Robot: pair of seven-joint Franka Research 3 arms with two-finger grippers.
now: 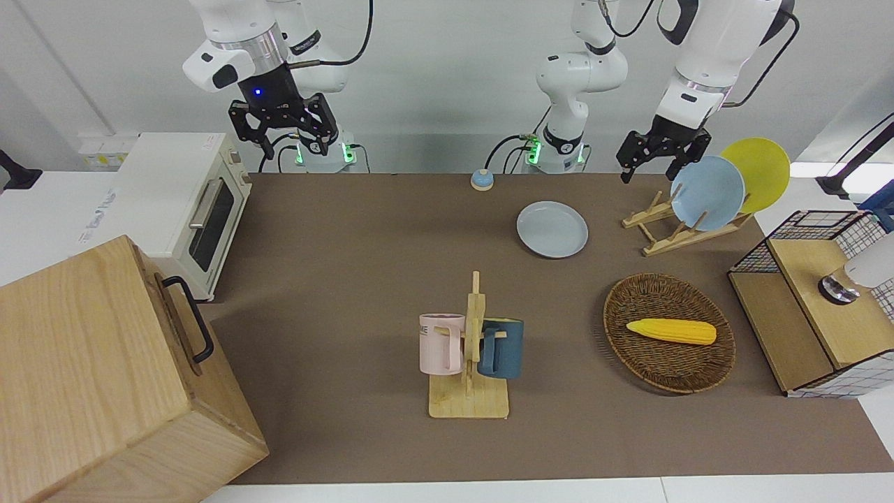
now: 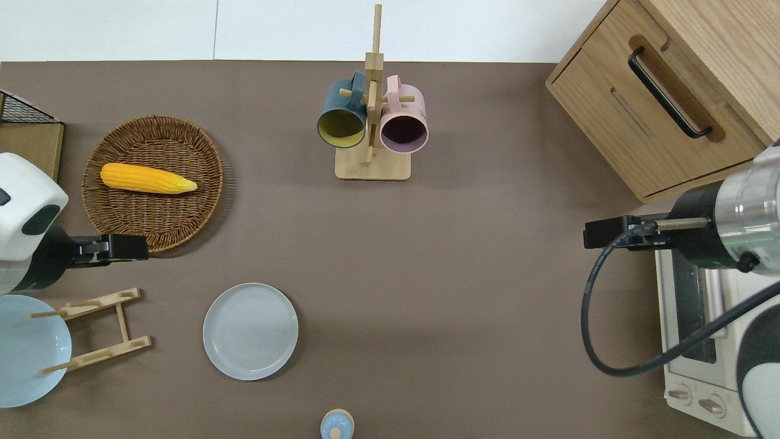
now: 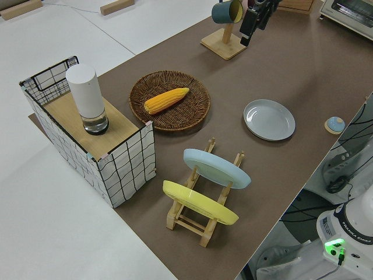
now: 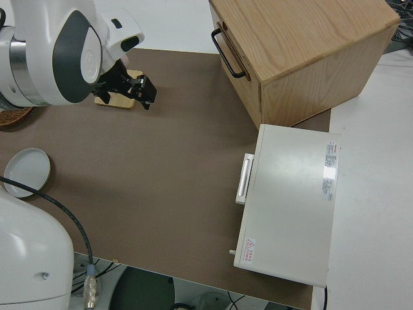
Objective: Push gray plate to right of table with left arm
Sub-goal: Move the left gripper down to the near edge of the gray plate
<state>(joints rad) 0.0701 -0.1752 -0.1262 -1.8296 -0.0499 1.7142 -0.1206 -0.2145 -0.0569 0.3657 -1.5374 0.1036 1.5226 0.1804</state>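
While the gray plate lies flat on the brown table, toward my left arm's end and near the edge closest to me, my left gripper hangs in the air with its fingers spread and nothing between them. Seen from above, that gripper is over bare tabletop between the wicker basket and the wooden plate rack, well apart from the gray plate and not touching it.

The rack stands beside the gray plate, closer to my left arm's end, and holds a sky-blue plate and a yellow plate leaning on edge. The basket sits farther from me than the rack, with a corn cob lying in it. A small blue-topped knob rests at the table edge nearest me, just beside the gray plate. Farther out, near the middle of the table, a mug rack carries a dark blue mug and a pink mug.

My right arm is parked, its gripper spread wide and empty. A white toaster oven and a wooden cabinet stand at that end.
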